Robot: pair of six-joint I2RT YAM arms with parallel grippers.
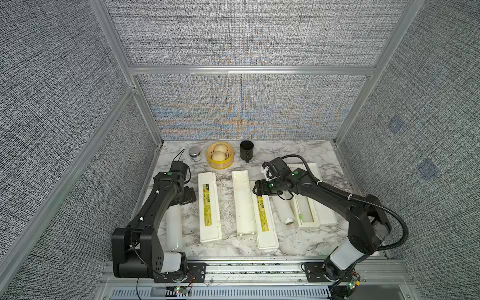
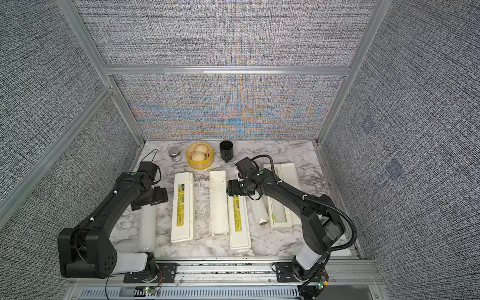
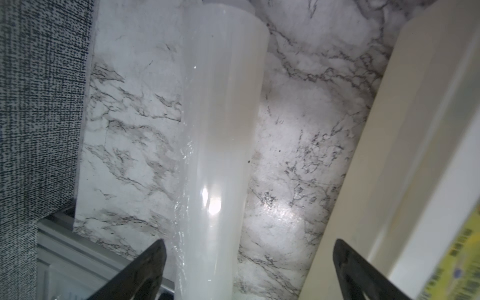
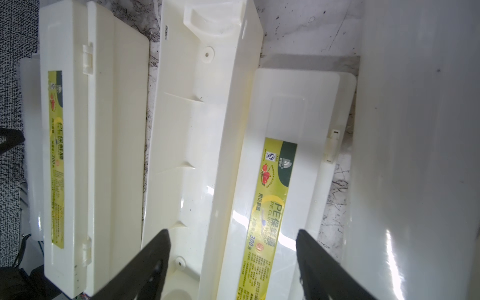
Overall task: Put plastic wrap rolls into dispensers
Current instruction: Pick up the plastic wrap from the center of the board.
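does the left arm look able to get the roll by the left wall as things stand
Likely yes: the open left claw hangs over the roll, which lies bare on the table in line with its gap; the closed dispenser beside it lies apart.

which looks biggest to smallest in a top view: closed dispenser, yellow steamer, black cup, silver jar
1. closed dispenser
2. yellow steamer
3. black cup
4. silver jar, only slightly smaller than the cup
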